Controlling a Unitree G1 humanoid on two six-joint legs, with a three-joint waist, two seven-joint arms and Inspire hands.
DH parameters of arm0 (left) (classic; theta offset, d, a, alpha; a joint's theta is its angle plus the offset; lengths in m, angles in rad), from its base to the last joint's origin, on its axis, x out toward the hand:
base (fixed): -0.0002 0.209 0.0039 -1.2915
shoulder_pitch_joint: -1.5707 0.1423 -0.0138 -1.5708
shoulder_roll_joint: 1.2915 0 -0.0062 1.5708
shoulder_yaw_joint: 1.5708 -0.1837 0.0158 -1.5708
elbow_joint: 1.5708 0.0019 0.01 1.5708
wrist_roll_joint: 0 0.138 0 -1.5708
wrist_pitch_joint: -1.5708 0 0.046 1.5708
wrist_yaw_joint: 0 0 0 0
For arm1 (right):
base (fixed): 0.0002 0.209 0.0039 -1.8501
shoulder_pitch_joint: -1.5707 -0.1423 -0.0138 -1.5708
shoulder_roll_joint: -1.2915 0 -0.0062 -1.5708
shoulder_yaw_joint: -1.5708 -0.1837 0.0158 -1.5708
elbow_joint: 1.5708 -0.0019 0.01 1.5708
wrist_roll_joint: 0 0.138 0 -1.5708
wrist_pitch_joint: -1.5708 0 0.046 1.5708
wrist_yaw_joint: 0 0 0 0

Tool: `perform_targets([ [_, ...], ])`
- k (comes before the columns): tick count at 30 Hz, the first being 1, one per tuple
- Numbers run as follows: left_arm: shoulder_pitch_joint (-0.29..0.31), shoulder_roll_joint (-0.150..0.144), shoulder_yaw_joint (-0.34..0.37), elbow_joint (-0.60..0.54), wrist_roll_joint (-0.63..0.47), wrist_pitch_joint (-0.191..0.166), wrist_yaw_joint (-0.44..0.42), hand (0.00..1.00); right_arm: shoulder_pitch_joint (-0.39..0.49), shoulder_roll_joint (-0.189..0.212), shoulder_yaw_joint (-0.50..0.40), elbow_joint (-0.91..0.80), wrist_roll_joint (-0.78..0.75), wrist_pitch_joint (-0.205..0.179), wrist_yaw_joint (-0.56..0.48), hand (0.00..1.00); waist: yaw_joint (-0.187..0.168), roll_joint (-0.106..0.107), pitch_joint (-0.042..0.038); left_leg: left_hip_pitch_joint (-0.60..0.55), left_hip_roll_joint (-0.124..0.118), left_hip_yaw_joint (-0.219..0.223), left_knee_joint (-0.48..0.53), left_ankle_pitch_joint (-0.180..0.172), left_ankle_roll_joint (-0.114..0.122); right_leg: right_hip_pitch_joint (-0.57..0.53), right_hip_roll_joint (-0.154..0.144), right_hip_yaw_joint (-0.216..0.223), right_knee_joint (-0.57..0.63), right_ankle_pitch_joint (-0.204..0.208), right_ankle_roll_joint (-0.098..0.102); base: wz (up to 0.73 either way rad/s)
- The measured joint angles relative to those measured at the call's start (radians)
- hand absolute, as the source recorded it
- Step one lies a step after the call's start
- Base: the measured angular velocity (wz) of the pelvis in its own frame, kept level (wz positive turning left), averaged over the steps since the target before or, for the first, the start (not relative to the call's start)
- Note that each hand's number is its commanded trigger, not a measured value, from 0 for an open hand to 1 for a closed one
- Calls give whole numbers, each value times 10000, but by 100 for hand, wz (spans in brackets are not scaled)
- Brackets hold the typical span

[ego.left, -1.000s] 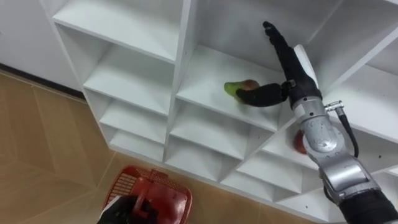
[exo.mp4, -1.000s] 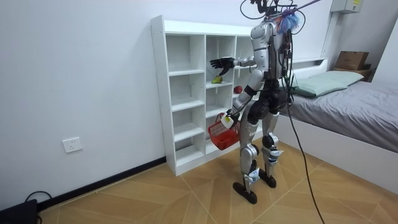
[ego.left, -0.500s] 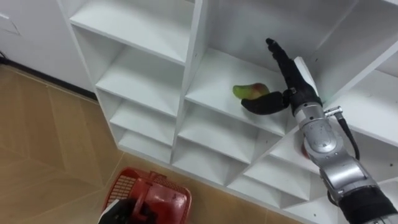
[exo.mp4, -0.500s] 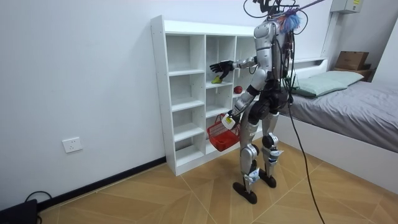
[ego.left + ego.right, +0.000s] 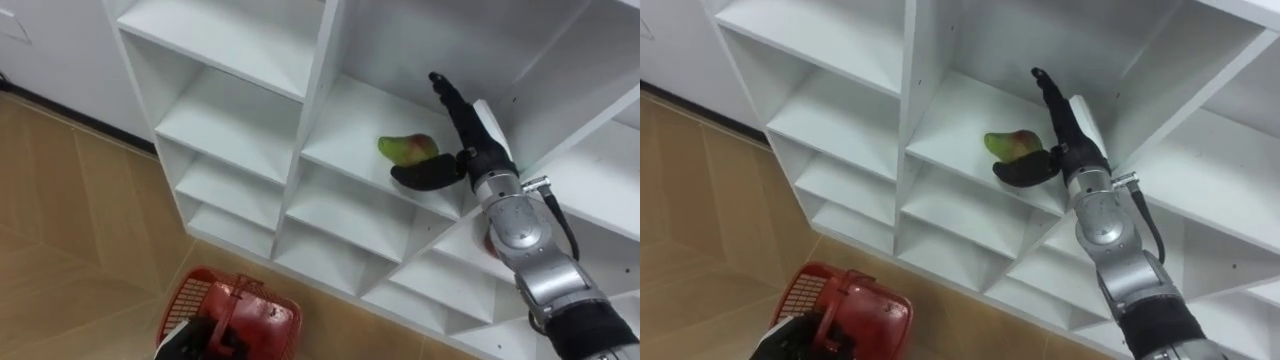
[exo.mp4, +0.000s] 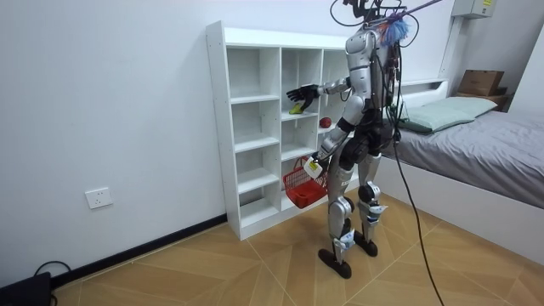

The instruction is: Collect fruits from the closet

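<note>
Left eye view, right hand (image 5: 468, 145) spread open beside mango (image 5: 408, 149) on closet shelf (image 5: 340, 120), left hand (image 5: 208, 336) grasping red basket (image 5: 265, 315)

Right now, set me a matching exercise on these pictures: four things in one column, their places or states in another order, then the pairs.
Things
1. mango
2. basket
3. right hand
4. red fruit

Places or states
A. hangs from the left hand, low in front of the closet
B. lies on a shelf in the closet's middle column
C. sits one column to the right of the mango and a shelf lower
D. reaches into the mango's compartment with straight fingers, thumb in front of the mango

Pairs: 1-B, 2-A, 3-D, 4-C
</note>
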Motion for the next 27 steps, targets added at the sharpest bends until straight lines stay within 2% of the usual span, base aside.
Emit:
perform_targets([
  [6, -3, 13, -11, 40, -1, 0, 0, 100, -161, 1, 1, 271, 0, 63, 213, 0, -5, 36, 7, -51, -1, -14, 5, 0, 0, -24, 9, -9, -28, 0, 0, 0],
  [17, 6, -32, -2, 162, 15, 1, -17, 100, -203, 1, 1, 376, -8, 65, 411, 0, 15, 336, -13, -48, -1, -18, -16, 1, -1, -24, 9, 24, -27, 0, 0, 0],
  [27, 23, -102, 176, 161, 400, 0, -198, 100, -298, 0, -2, 552, -16, 99, 562, 0, 27, 333, -20, -43, -2, -20, -17, 7, 1, -24, 5, 20, -24, 0, 0, 0],
])
